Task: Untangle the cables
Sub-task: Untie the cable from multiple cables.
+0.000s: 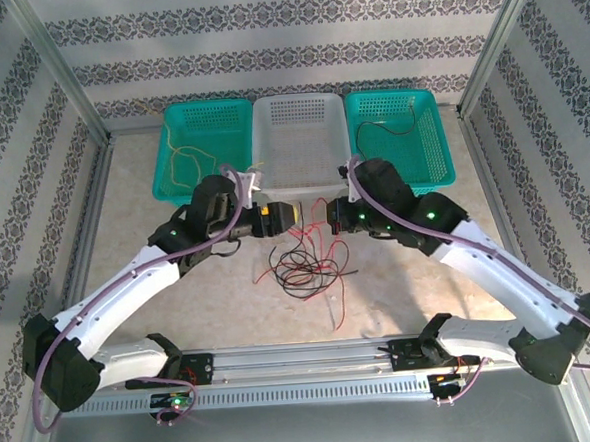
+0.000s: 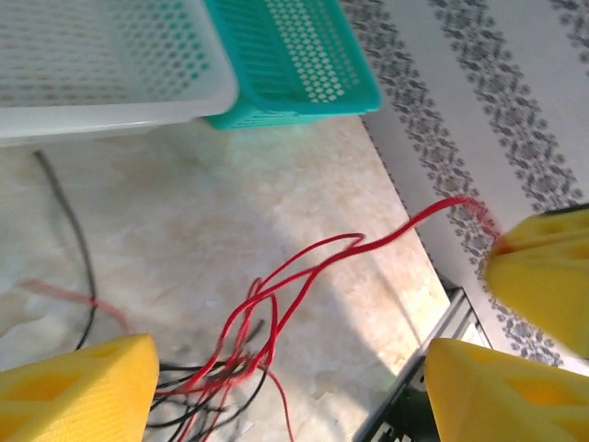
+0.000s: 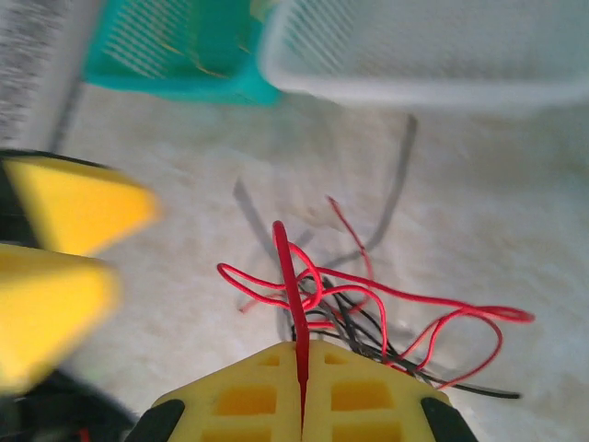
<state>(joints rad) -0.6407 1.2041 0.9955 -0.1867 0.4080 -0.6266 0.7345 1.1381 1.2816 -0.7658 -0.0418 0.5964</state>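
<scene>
Right gripper (image 3: 302,352) on thin red cable (image 3: 287,276)

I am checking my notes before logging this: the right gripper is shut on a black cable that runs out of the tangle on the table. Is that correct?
Not quite. The right gripper is shut on a red cable, not a black one. The right wrist view shows that red strand pinched between its closed jaws. The rest stands: the strand does run out of the tangle on the table.

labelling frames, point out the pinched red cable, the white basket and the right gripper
red cable (image 3: 287,276), right wrist view, strand above the jaws
white basket (image 1: 303,185), top view, near rim
right gripper (image 3: 302,350), right wrist view, fingertip seam
</scene>
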